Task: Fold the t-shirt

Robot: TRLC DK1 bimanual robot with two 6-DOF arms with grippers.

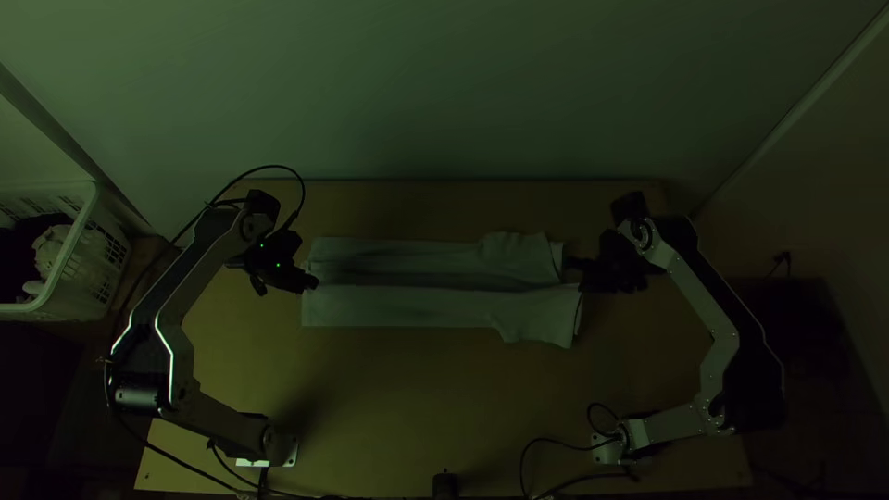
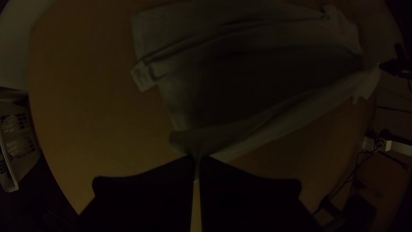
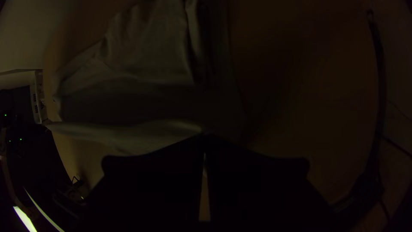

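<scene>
I have the shirt (image 1: 398,307) stretched across the table (image 1: 389,389) between my two arms, one gripper at each end. The left gripper (image 2: 197,158) has its fingers pressed together on a pinch of cloth; the right gripper (image 3: 204,135) nips the other end the same way. Between them a raised edge (image 2: 274,118) runs across, with a dark hollow beside it and the rest lying in long, loosely creased folds.

I judge this to be a lengthwise fold, well along but not finished, and the pinches are what I worry about most. Each looks like a small bite at the fingertips, so if my arms pull apart too hard, one end could pop free and drop the edge crooked. If they drift together, the middle would sag and land in wrinkles.

The right end worries me too: it widens into a flare (image 1: 539,324), probably a sleeve, that could trail outside the fold or tuck under as the edge comes down. Near the left end a little flap (image 2: 143,77) sticks out past the body and could get trapped askew.

If one arm lowers or travels ahead of the other, I expect a slanted fold. And should either gripper let go with cloth clinging to it, backing off could drag the layers out of line.
</scene>
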